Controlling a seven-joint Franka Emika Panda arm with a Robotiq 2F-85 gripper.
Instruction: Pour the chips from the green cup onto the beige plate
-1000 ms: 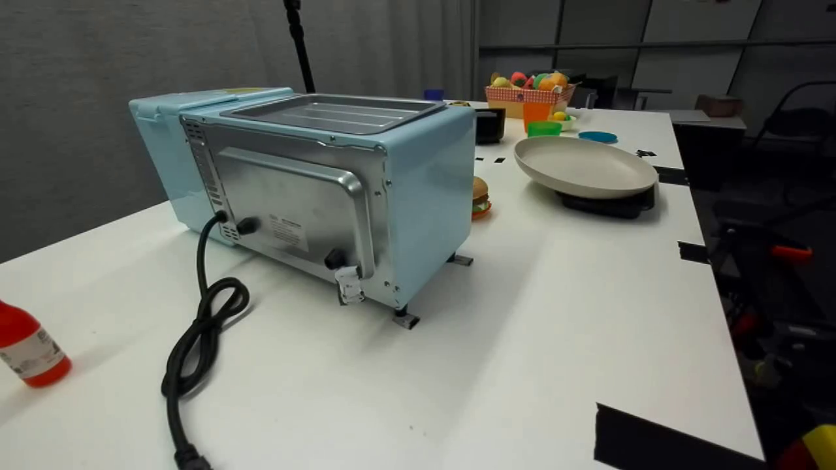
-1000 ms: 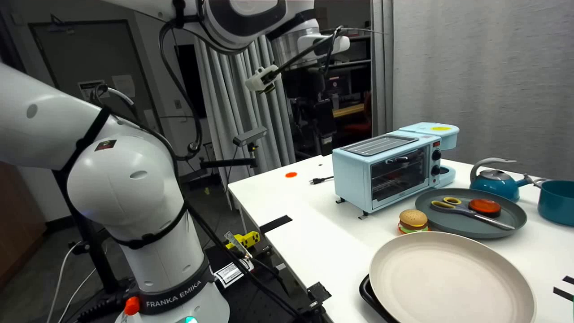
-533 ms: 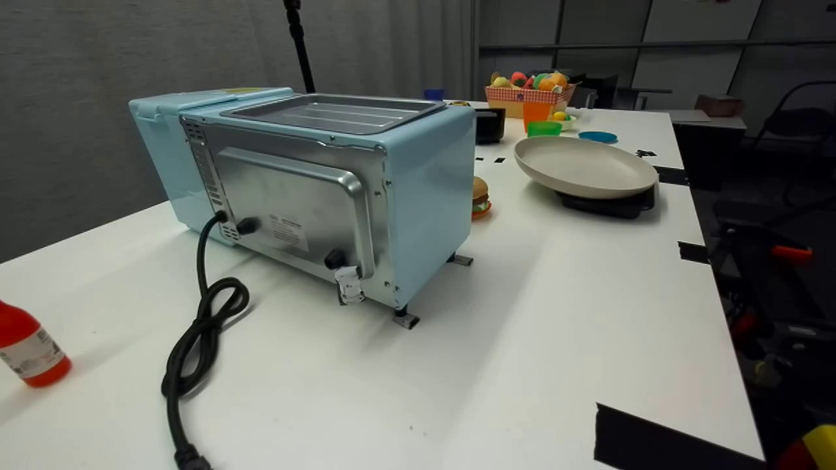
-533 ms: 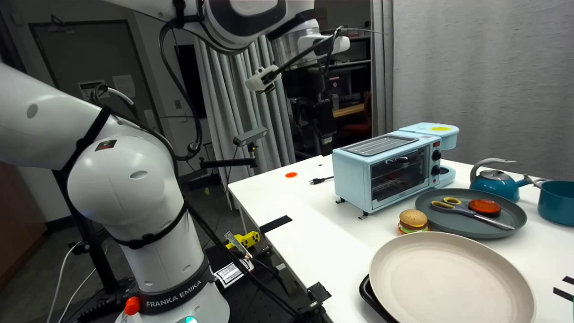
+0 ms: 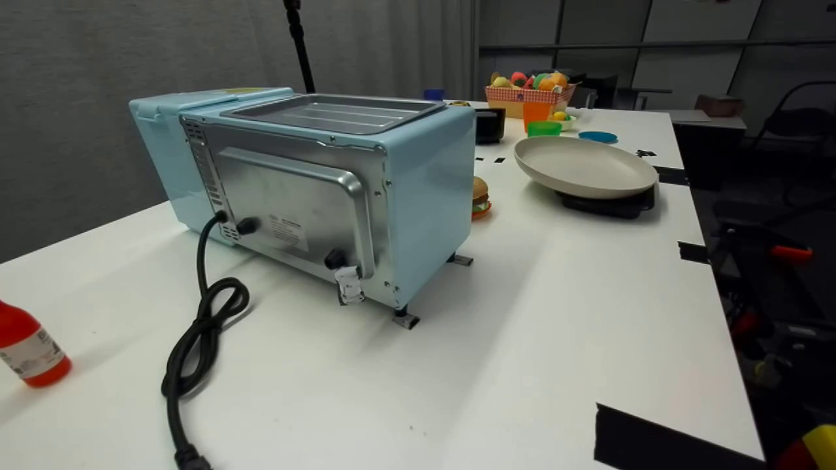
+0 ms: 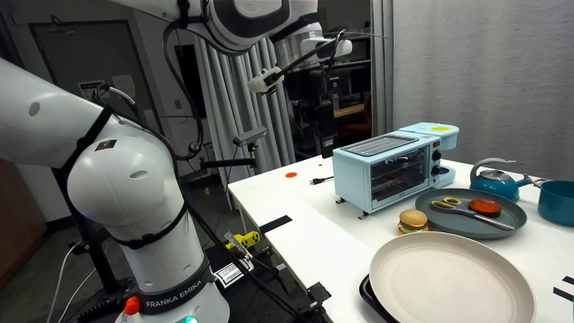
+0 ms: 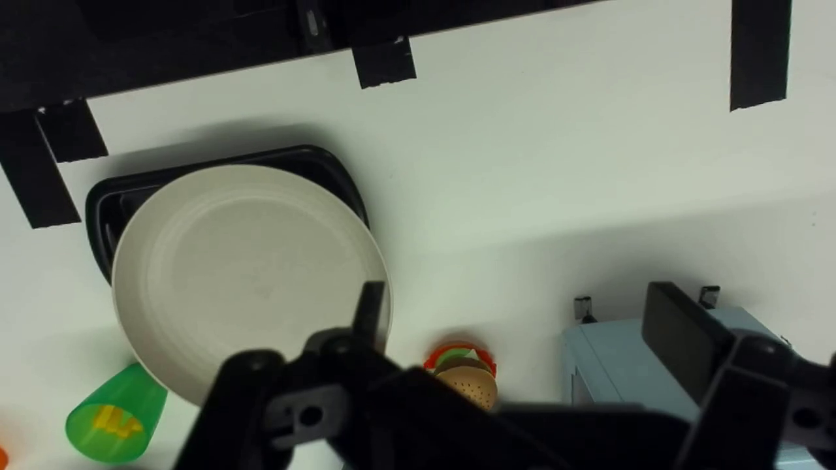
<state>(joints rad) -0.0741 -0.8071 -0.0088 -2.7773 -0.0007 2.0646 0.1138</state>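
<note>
- In the wrist view, the claw point(image 7: 519, 313) hangs above the worktop point(image 7: 522, 163) with its two fingers point(image 7: 682, 343) spread wide apart; a toy burger point(image 7: 467, 378) and part of a pale blue toaster oven point(image 7: 627, 365) show below it;
- in that same view, the green cup point(image 7: 137, 385) stands upright on the worktop just beside the beige plate point(image 7: 255, 274); the yellow chips point(image 7: 116, 421) lie inside the cup, visible through its mouth; whether cup and plate touch, I cannot tell; the plate rests on a black tray point(image 7: 317, 163), whose corners stick out from under it;
- in an exterior view, the beige plate sits tilted on the black tray; the green cup is just past it, its lower part hidden by the plate; an orange cup point(image 5: 536, 116) stands behind the green one; a checked basket point(image 5: 516, 95) of toy fruit point(image 5: 519, 79) is farther back; the oven's black cord point(image 5: 204, 326) loops over the worktop, near a red bottle point(image 5: 29, 349) cut by the frame;
- in an exterior view, the arm point(image 6: 130, 179) reaches out with the claw pointing down, dark against a dark background; the burger sits between the beige plate and the oven; a grey plate point(image 6: 448, 224) carries scissors point(image 6: 471, 214) and a round red piece point(image 6: 484, 207); a teal kettle point(image 6: 495, 186) and a teal pot point(image 6: 558, 204) stand near it.
</note>
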